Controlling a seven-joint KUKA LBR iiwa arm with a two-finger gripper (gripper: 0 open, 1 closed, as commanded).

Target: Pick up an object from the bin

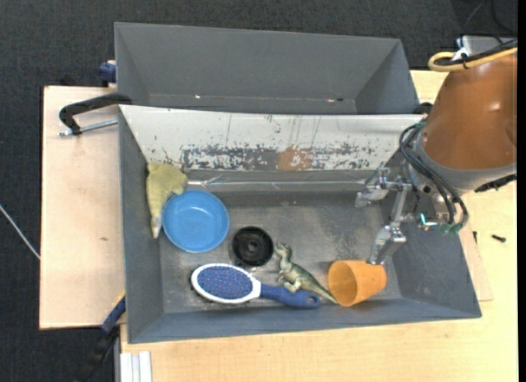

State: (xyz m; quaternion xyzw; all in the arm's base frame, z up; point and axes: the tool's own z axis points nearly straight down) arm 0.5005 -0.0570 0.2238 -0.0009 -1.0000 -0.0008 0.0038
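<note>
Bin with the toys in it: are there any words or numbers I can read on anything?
None can be read. The blue bowl, black round thing, blue brush, green dinosaur and orange cup carry no words, numbers or signs.
The dark specks on the bin's back wall form no letters.

I take the blue bowl [196, 220] as my marker. The bin [427, 290] around it is plain grey, though the wall behind the bowl is pale, speckled with dark flecks and one rusty smudge. At the bowl's left I see a dull yellow-green cloth [162, 187]. Just right of the bowl sits a black disc [251, 245]. In front of the bowl is a brush [223, 283], white-rimmed with a blue dotted pad and a blue handle. Farther right are a green dinosaur [294, 272], an orange cup [356, 282], my silvery gripper [386, 245] and the arm's brown-orange cover [481, 113].
</note>
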